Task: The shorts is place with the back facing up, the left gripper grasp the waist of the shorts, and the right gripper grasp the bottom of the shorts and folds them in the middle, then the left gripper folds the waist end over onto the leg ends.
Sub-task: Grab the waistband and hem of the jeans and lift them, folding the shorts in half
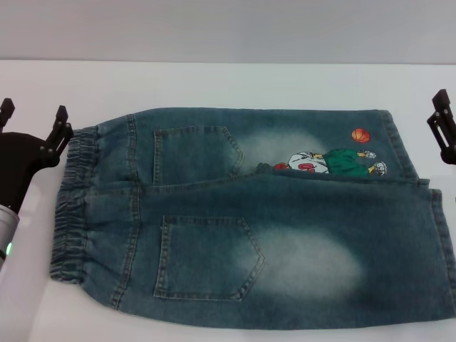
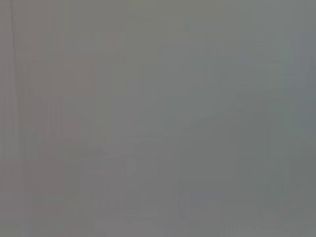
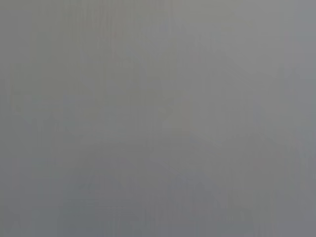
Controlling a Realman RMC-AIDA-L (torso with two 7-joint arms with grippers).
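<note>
Shorts [image 1: 249,214] flat on white table [image 1: 214,82], back pockets up.
Left gripper [image 1: 34,121] released beside waistband; right gripper [image 1: 443,125] released near leg hems.

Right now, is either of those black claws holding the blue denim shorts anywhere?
No. The left gripper sits open beside the elastic waistband of the blue denim shorts; the right gripper waits by the leg ends, touching nothing.

The shorts [image 1: 249,214] cover most of the table [image 1: 214,82], leaving a bare strip along the far side and narrow margins left and right, where the left gripper [image 1: 34,121] and right gripper [image 1: 443,125] hover
</note>
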